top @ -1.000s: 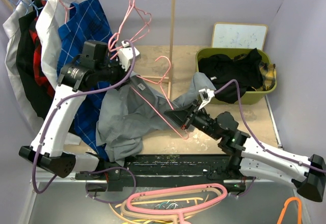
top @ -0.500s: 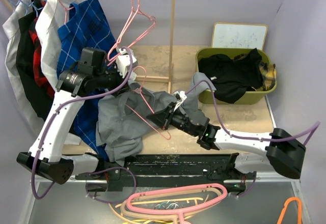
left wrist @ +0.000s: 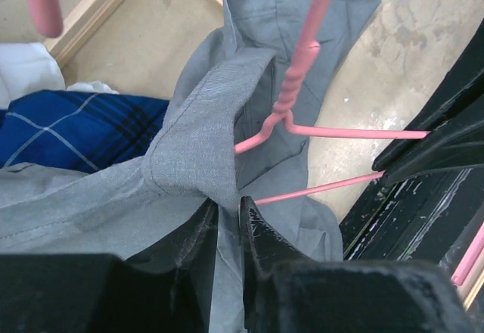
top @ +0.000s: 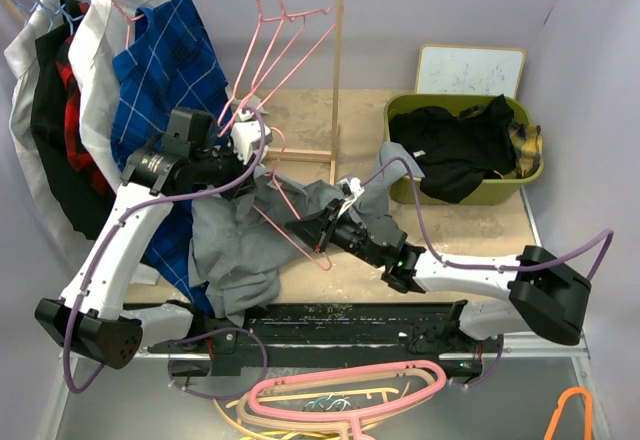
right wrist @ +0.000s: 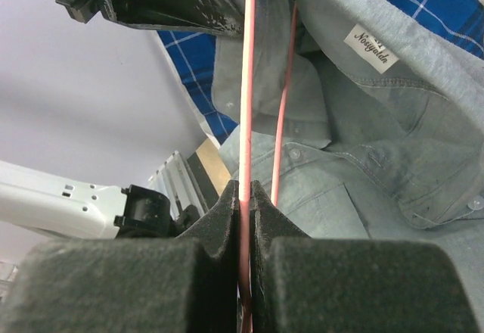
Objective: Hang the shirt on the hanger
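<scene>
The grey shirt [top: 245, 245] hangs bunched from my left gripper [top: 250, 172], which is slightly open and opening around a fold near its collar [left wrist: 197, 136]; the cloth is between the jaws. The thin pink hanger [top: 283, 192] lies tilted across the shirt's open front. Its twisted neck [left wrist: 299, 68] rises beside the collar and one arm goes in under the cloth. My right gripper [top: 305, 232] is shut on the hanger's wire [right wrist: 246, 83] near its lower corner, just right of the shirt. In the right wrist view [right wrist: 244, 188] the shirt's inner collar and label [right wrist: 370, 49] show.
A rail at the back holds a blue checked shirt [top: 165, 60], other clothes and spare pink hangers [top: 270, 30]. A wooden post [top: 338, 60] stands behind. A green bin [top: 400, 110] with a black garment sits at the right. Thick pink and cream hangers [top: 350, 390] lie in front.
My right gripper has carried the hanger leftward into the shirt's front. My left gripper has begun to open around the shirt and shifted only slightly.
</scene>
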You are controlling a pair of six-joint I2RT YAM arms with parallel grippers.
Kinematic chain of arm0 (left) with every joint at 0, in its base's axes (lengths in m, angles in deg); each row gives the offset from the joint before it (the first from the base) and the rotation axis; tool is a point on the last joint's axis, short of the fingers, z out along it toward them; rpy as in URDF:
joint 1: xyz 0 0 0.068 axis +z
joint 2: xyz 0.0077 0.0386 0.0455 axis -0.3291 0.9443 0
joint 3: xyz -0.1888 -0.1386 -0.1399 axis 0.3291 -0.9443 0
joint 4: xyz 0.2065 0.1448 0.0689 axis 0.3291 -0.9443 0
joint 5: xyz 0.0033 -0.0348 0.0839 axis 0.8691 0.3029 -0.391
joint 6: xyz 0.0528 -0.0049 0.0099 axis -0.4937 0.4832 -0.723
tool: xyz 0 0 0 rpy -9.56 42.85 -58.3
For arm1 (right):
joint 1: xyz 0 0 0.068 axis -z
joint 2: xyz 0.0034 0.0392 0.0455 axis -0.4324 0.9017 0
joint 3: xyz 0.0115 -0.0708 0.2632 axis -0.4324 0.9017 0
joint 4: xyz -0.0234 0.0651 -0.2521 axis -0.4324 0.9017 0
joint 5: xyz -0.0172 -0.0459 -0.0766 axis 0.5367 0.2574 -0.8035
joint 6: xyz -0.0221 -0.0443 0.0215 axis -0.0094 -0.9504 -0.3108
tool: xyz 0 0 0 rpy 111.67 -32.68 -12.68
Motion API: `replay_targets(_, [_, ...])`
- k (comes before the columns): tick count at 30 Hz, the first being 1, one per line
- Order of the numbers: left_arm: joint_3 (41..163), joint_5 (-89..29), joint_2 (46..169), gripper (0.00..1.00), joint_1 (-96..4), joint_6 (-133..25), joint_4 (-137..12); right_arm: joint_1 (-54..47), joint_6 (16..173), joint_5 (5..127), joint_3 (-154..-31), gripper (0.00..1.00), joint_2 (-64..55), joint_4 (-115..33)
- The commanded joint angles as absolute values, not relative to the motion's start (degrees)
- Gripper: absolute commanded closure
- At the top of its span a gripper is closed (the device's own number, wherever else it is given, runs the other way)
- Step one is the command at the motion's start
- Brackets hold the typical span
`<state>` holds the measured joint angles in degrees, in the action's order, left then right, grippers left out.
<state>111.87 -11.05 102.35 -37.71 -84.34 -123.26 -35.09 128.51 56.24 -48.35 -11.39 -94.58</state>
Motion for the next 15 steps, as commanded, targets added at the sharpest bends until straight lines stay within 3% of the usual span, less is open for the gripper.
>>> replay_targets(1, [109.25, -12.94, 101.03, 0.73, -37.49, -85.61, -119.17, -34.92, 124.94, 57.47, -47.97, 1.00, -9.28, -102.85])
replay_targets(5, [107.64, -9.00, 102.26, 0.28, -37.44, -90.29, -123.53, -34.73, 121.79, 57.73, -46.79, 1.00, -7.89, -105.10])
replay_targets(8, [107.89, -9.84, 101.81, 0.01, -37.54, -92.96, -125.33, -34.63, 120.42, 56.72, -44.09, 1.00, -7.42, -109.75])
replay_targets(11, [107.54, -15.11, 98.40, 0.00, -35.93, -94.13, -121.49, -34.61, 118.56, 57.24, -41.99, 1.00, -7.06, -113.14])
replay_targets(15, [111.65, -7.48, 99.41, 0.00, -29.64, -99.08, -124.77, -34.52, 115.47, 57.12, -39.98, 1.00, -6.81, -115.66])
